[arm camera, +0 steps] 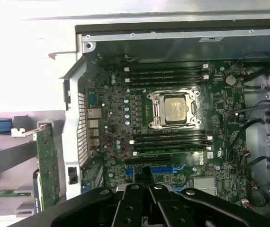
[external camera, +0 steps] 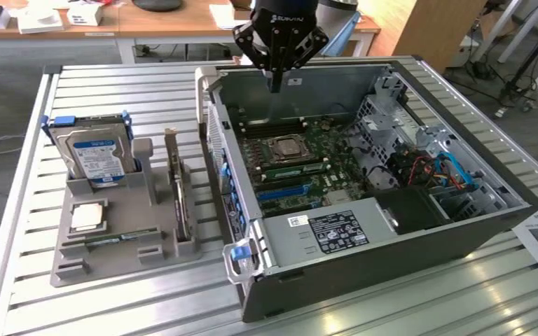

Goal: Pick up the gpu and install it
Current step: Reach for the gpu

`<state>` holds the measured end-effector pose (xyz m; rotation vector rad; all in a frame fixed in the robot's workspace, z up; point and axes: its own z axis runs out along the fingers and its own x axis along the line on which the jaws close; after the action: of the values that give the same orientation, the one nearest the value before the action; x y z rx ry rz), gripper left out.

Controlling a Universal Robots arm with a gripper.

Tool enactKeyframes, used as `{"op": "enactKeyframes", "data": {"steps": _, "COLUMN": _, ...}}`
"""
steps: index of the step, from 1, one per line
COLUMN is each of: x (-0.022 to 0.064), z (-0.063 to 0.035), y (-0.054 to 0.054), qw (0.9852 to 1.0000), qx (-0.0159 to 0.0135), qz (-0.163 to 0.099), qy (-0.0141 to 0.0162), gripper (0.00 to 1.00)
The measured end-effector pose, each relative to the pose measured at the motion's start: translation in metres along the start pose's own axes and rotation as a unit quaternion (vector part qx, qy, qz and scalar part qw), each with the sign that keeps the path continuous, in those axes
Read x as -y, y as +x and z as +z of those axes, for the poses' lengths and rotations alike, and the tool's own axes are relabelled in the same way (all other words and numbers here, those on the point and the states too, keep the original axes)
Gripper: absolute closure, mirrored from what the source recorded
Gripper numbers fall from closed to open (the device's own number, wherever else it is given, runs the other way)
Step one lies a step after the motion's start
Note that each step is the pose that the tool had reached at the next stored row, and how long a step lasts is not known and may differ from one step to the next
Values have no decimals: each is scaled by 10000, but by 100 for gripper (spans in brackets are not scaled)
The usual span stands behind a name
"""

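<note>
The gpu [external camera: 176, 187] stands on edge in a slot of the grey holder [external camera: 129, 255] on the exterior view's left, a thin card with a metal end bracket. In the wrist view the gpu [arm camera: 47, 165] shows as a green board beside the case wall. My gripper [external camera: 274, 85] hangs above the far end of the open computer case [external camera: 391, 238], well apart from the gpu, shut with nothing between its fingers. From the wrist, the gripper [arm camera: 147, 174] looks down on the motherboard [arm camera: 173, 142] with its processor socket and blue expansion slots [arm camera: 161, 169].
A hard drive [external camera: 96, 155] with a blue label stands upright in the holder, with a processor chip [external camera: 87, 216] and a memory stick [external camera: 110, 240] lying in it. The case's raised wall [external camera: 215, 140] stands between holder and motherboard. Cables and a drive cage [external camera: 437, 175] crowd the case's right.
</note>
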<state>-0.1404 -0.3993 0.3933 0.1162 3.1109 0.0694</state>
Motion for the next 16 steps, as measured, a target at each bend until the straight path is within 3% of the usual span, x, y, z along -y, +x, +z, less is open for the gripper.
{"op": "enactKeyframes", "data": {"steps": 5, "x": 23, "z": -6, "y": 214, "qw": 10000, "qx": 21, "qz": 0, "qy": -1, "gripper": 89}}
{"op": "enactKeyframes", "data": {"steps": 16, "x": 130, "z": -17, "y": 565, "qw": 10000, "qx": 21, "qz": -1, "qy": -1, "gripper": 89}}
